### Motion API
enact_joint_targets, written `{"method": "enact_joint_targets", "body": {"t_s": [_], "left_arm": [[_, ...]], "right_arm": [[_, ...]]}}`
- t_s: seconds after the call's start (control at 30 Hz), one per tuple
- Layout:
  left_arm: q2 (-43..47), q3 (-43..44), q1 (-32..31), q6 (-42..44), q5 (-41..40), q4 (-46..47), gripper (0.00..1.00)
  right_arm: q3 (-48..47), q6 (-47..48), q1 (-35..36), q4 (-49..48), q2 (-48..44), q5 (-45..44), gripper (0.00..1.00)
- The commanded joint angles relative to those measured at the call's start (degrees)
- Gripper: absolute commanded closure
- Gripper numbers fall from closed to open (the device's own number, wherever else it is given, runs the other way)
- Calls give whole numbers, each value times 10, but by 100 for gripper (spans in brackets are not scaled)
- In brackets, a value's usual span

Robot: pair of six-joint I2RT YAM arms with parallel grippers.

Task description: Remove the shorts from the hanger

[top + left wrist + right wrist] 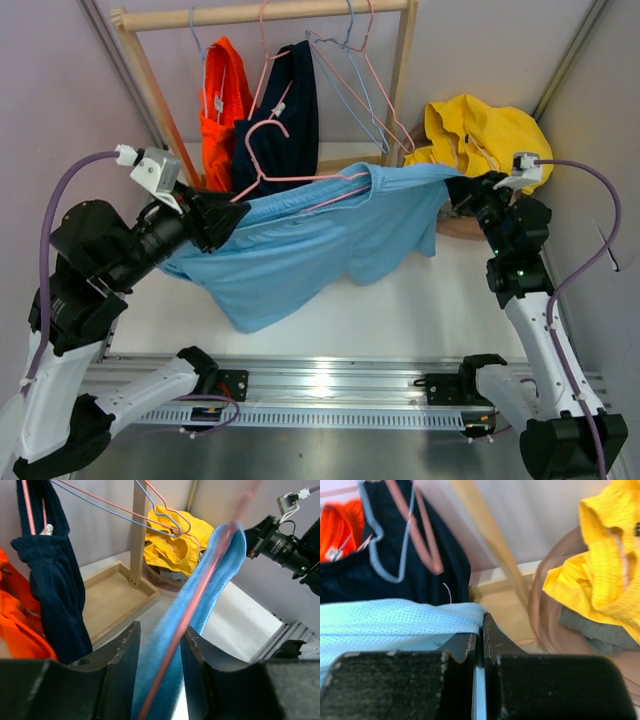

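The light blue shorts (300,250) hang stretched between my two grippers, above the table. A pink wire hanger (290,182) runs along their top edge, its hook pointing up towards the rack. My left gripper (225,218) is closing on the hanger's left end with the blue fabric bunched round it. In the left wrist view the hanger (200,592) and shorts (210,580) pass between the fingers of that gripper (161,630). My right gripper (458,188) is shut on the shorts' right edge. In the right wrist view the cloth (395,617) is pinched at that gripper (481,622).
A wooden rack (260,14) at the back carries an orange garment (220,100), navy shorts (290,110) and empty wire hangers (350,80). A yellow garment (480,130) fills a round basket (460,225) at the back right. The rack's wooden base tray (110,595) lies below.
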State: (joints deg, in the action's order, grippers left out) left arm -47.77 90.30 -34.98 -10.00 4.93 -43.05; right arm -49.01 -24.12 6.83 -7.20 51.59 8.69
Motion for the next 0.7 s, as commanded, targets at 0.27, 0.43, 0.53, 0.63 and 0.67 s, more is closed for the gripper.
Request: {"method": "enact_joint_targets", "body": {"t_s": [0.27, 0.43, 0.53, 0.63, 0.67], "left_arm": [[57, 26, 4, 16, -70, 62, 100], [51, 4, 4, 8, -42, 79, 100], [22, -24, 4, 6, 43, 95, 100], [-18, -116, 4, -18, 103, 166, 83], [-27, -141, 4, -49, 113, 193, 54]], "right_arm": [[52, -62, -132, -24, 49, -18, 100], [57, -48, -73, -21, 37, -31, 100], [42, -19, -20, 8, 18, -78, 100], [40, -9, 1, 16, -11, -103, 100], [39, -9, 2, 18, -15, -104, 100]]}}
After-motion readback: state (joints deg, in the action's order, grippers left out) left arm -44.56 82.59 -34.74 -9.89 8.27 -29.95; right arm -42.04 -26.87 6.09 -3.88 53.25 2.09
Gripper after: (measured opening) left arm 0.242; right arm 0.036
